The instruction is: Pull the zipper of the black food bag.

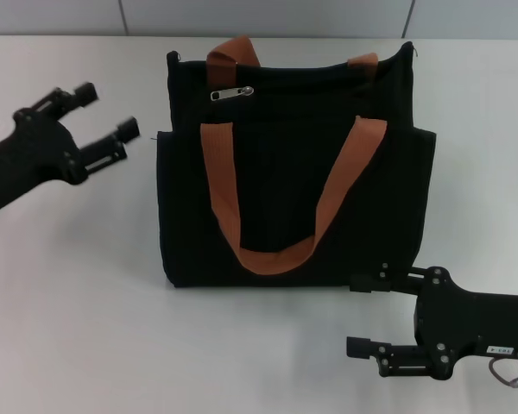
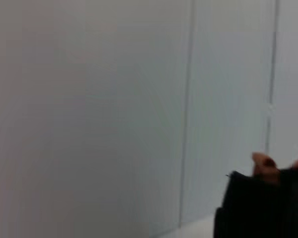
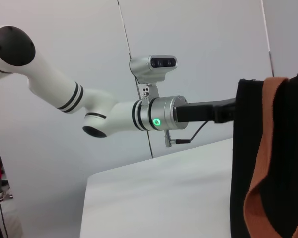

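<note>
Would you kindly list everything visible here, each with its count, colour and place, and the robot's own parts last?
black food bag: one, black, upright at the table's middle.
strap handles: two, rust-orange; one loops down the bag's near face, one shows at the top edge.
zipper: one, silver, on the bag's top line toward the robot's left end.
table: one, white, under everything.
wall panels: pale grey, behind the table.
left claw: one, black, open, in the air beside the bag's left upper corner, apart from it.
right claw: one, black, open, low near the bag's near right corner.
</note>
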`<state>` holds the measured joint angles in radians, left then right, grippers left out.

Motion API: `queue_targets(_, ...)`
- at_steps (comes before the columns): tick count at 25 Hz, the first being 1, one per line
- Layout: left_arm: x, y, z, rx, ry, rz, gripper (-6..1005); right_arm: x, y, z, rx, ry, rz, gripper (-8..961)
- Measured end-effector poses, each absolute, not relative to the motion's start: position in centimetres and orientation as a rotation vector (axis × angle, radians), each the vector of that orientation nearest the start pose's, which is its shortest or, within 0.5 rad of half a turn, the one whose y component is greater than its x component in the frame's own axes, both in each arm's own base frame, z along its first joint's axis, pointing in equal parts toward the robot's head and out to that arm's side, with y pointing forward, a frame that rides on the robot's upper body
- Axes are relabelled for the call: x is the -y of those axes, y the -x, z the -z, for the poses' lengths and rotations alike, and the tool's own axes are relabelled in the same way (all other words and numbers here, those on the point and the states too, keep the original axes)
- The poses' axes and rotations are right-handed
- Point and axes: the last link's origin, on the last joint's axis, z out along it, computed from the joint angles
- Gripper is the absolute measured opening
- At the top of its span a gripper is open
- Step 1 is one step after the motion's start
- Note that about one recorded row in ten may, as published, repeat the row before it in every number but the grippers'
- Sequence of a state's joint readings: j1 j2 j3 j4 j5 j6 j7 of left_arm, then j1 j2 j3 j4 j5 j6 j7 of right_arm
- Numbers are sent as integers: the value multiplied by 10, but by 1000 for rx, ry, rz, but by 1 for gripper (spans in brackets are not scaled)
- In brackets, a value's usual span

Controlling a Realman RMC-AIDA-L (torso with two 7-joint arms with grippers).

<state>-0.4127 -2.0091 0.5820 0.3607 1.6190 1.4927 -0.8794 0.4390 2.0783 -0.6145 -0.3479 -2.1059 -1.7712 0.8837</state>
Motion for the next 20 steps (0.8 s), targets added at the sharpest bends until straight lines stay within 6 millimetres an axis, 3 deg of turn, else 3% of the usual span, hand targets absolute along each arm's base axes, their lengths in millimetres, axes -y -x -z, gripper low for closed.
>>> queue_targets(9, -315, 298, -20, 309, 2461, 838, 832, -241, -283, 43, -350, 2882, -954, 773)
queue_targets(20, -334, 288, -13, 258, 2462, 764, 812, -244, -283, 42, -350, 2866, -956, 773)
